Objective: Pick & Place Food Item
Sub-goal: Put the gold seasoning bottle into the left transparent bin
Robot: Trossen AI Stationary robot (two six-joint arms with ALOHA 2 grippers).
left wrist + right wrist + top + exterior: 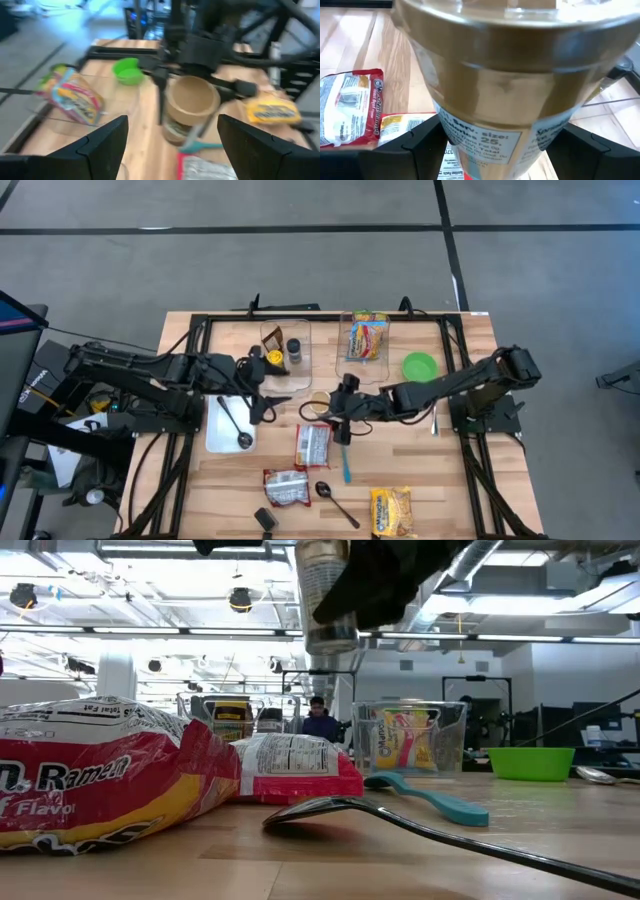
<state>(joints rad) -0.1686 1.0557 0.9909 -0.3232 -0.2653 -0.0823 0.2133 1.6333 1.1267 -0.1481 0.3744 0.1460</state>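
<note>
Two dark arms meet over the middle of a crowded wooden desk (440,480), the right one carrying a gold-lidded jar (495,75) above the surface.

Around that spot lie three ramen packets: one red-and-white packet (313,445) just under the jar, a second (287,487) nearer the front edge, and a yellow one (391,511) at the front right. A teal spoon (346,463) lies beside the first packet, and a dark metal spoon (335,501) lies between the front packets. A green bowl (420,366) sits toward the back right.

A clear bin (367,337) at the back holds a bright snack bag (366,335). A second clear bin (285,346) to its left holds small bottles and a yellow item. A white tray (222,435) under the left arm carries a ladle (236,427).

The right jaws (343,408) stand wide apart, clamped around the jar, which hangs clear of the desk; the low view shows it lifted above the packets. The left jaws (272,402) stand apart and hold nothing, just beside the jar and facing it.
</note>
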